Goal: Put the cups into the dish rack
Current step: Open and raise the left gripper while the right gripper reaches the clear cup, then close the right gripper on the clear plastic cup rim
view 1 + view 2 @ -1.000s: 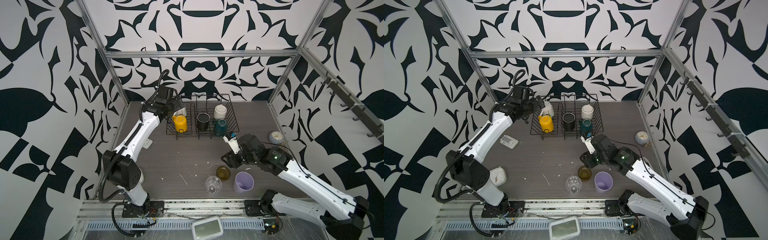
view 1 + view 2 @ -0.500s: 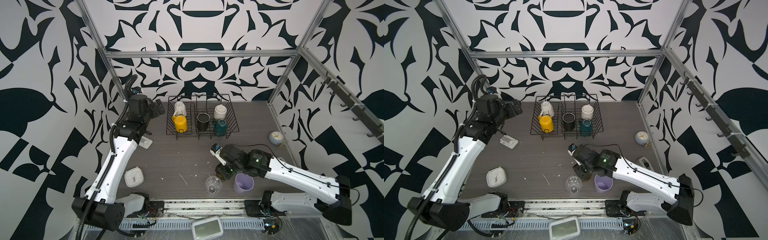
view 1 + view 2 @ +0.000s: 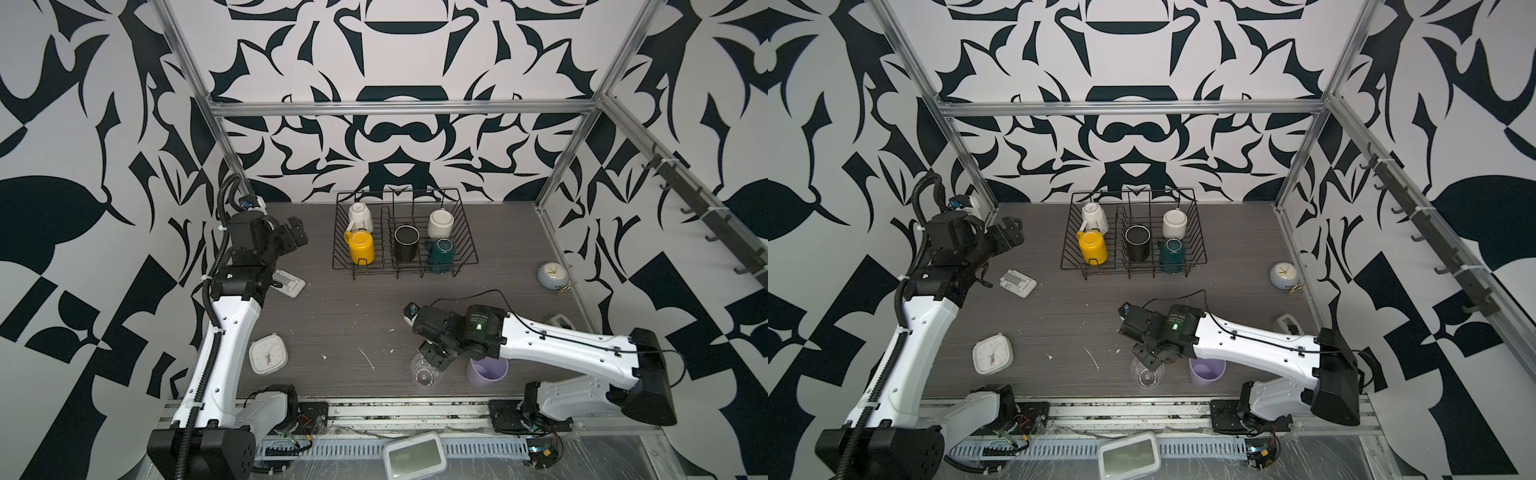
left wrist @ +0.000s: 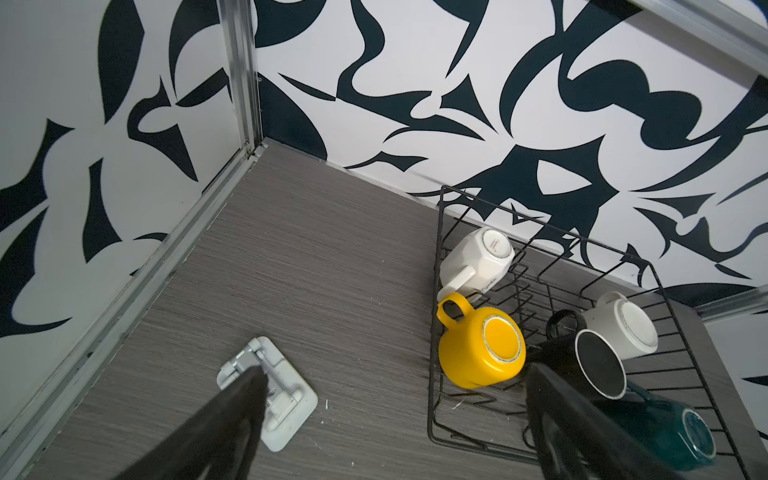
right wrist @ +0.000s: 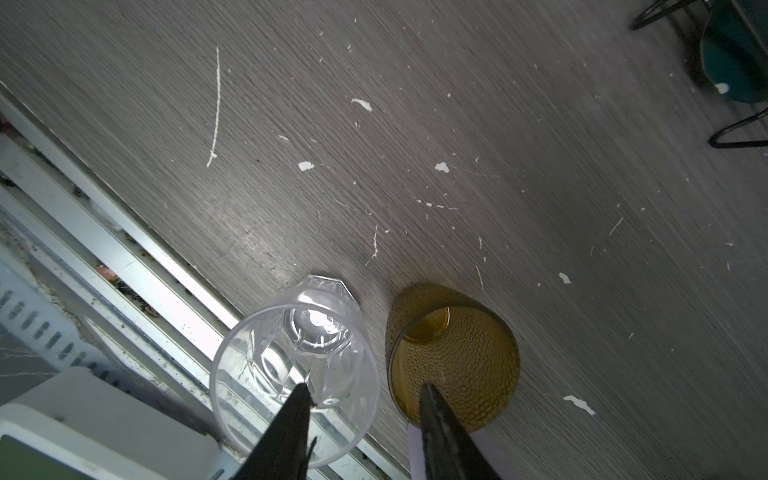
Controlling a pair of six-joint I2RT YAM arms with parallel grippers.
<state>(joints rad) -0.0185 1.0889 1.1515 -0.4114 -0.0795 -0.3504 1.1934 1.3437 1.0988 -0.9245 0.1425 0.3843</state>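
Both stand open: left jaws withdrawn from the dish rack (image 3: 462,249), right jaws astride clear glass (image 5: 286,353) rim.

Amber glass (image 5: 453,365) hidden under R arm (image 3: 540,340) in both top views; tumbler (image 3: 488,374) part-covered there. R wrist view: tumbler cut off at btm edge, teal mug (image 5: 735,54) blurred, cropped upper right.

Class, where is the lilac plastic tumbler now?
In both top views the lilac plastic tumbler stands upright near the table's front edge, right of centre, just right of the clear drinking glass.
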